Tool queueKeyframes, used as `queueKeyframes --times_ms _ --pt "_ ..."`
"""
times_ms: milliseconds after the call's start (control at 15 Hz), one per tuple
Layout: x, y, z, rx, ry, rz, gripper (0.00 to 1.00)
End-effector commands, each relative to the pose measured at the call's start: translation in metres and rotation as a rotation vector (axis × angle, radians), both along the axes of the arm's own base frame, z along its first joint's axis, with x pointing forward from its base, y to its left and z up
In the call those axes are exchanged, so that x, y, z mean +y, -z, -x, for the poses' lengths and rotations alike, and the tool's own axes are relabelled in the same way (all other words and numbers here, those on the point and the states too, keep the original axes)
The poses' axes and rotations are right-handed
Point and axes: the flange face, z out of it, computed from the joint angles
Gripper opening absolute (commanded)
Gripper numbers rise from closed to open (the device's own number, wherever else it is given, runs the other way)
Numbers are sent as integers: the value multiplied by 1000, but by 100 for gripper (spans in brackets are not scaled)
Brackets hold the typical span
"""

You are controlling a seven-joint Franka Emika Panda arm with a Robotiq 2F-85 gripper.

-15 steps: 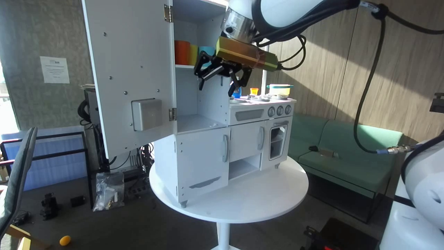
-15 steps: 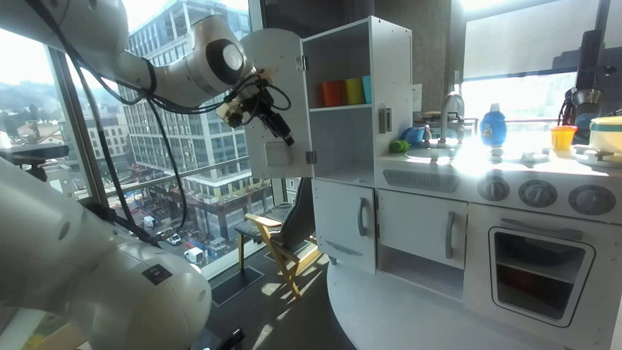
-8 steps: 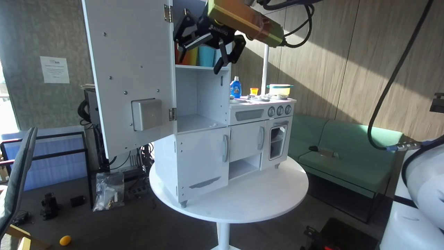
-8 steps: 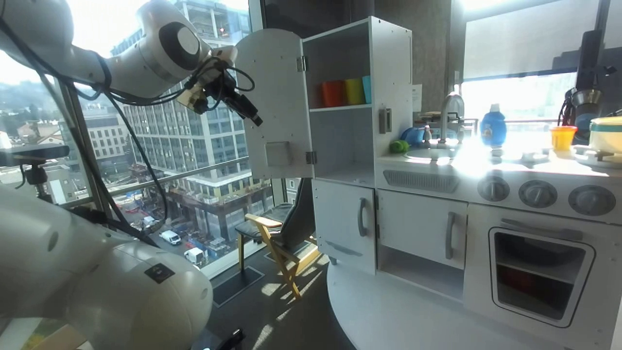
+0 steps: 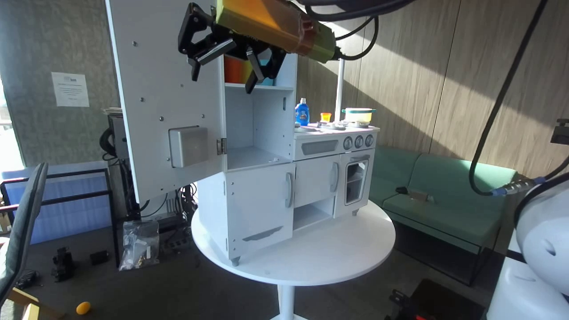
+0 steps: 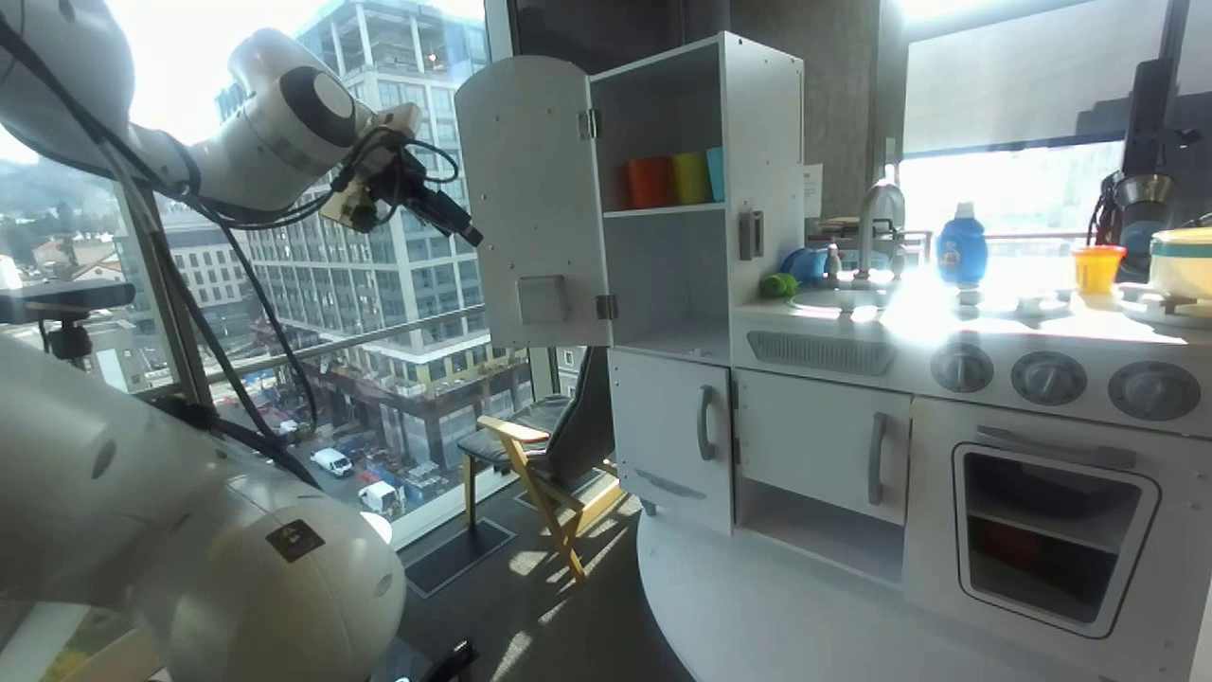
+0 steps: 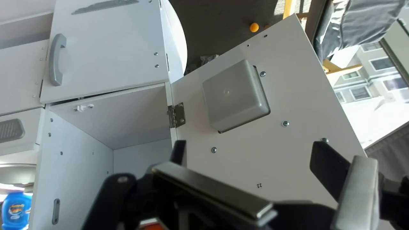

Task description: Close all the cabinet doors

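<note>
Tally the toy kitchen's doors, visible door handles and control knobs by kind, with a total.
Tall cabinet doors: 2, the upper one open
Small cupboard door: 1
Oven door: 1
Door handles: 3
Control knobs: 3
Total: 10

The upper door [image 6: 540,199], tall, flat and white with a rounded top, stands upright and wide open, hung on metal hinges [image 6: 606,306] from a front edge of the cabinet [image 6: 767,123]. A small grey panel [image 5: 190,146], roughly square, sits low on its inner face, among screws [image 7: 285,123]. The lower door [image 5: 258,200], shorter and also white, is upright and closed below, with a curved grey handle [image 5: 290,190] at one side and a flat grey strip [image 5: 263,234] near its foot.
</note>
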Motion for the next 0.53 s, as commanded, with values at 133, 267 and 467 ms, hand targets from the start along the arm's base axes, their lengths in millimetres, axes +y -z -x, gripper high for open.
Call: queueKeyframes --times_ms 133,267,467 --pt "6 -11 -10 -71 92 9 100" --pt "2 -1 -8 -40 65 16 100" --pt "2 3 -8 -33 66 19 100"
